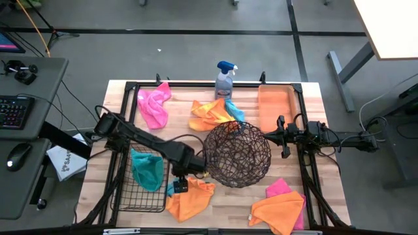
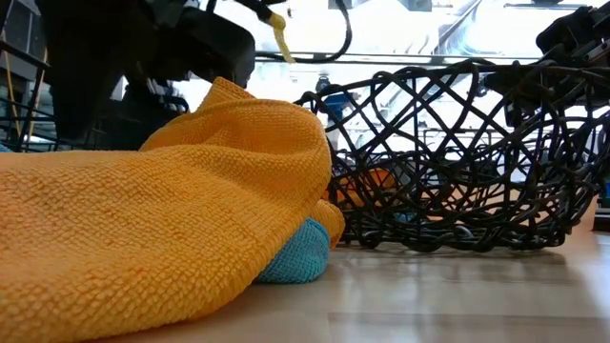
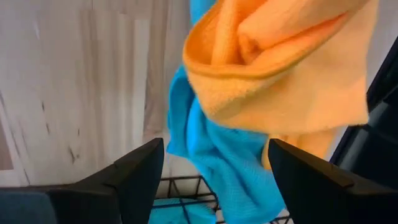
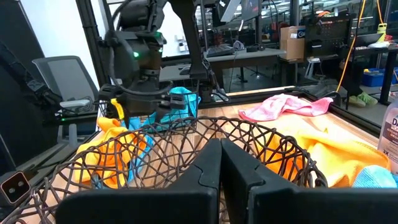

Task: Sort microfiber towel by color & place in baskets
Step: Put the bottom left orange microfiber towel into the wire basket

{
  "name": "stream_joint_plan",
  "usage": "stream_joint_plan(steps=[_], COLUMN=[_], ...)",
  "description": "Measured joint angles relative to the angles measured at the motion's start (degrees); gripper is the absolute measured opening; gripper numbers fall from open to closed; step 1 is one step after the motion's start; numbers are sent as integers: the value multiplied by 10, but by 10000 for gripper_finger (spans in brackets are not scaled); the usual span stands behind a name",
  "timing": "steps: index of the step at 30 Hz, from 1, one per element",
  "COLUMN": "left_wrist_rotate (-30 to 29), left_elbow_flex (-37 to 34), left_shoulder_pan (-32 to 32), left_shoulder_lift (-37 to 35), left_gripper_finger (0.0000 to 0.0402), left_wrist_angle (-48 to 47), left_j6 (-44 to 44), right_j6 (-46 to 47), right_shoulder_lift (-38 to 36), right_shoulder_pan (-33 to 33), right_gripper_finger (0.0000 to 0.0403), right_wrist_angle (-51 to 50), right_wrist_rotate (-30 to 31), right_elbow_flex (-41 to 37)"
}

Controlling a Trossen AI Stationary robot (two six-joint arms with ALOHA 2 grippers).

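While the left gripper (image 1: pixel 181 185) hangs with fingers spread above a teal towel (image 3: pixel 217 149) under an orange towel (image 1: pixel 191 199) beside the black wire basket (image 1: pixel 140 189), the right gripper (image 1: pixel 269 136), fingers together, waits beside the round woven basket (image 1: pixel 237 155)

Orange towel (image 3: pixel 280 68), teal-blue towel (image 3: pixel 230 155)

Teal towel (image 1: pixel 147 168) in black wire basket (image 1: pixel 139 196); round woven basket (image 1: pixel 238 154) mid-table; orange tray (image 1: pixel 274 106) behind.
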Motion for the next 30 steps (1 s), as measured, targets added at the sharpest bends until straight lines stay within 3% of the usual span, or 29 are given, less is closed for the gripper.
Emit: stream_joint_plan(steps=[6,13,22,27,30], left_wrist_rotate=[-60,-124,-280,-195,-177], left_elbow_flex=[59,59,59,60,61], left_shoulder_pan=[-12,-29,-41,-45,-55], left_shoulder_lift=[32,37,37,28,15], left_gripper_finger=[278,278,278,278,278], left_wrist_angle=[-1,-49,-46,-20,4], left_j6=[-4,-26,-93,-51,-9], right_j6=[0,0,0,0,0], right_shoulder_lift=[0,0,0,0,0], right_shoulder_pan=[0,0,0,0,0], right_gripper_finger=[0,0,0,0,0], right_wrist_angle=[0,0,0,0,0], right_wrist_rotate=[0,0,0,0,0], right_elbow_flex=[0,0,0,0,0])
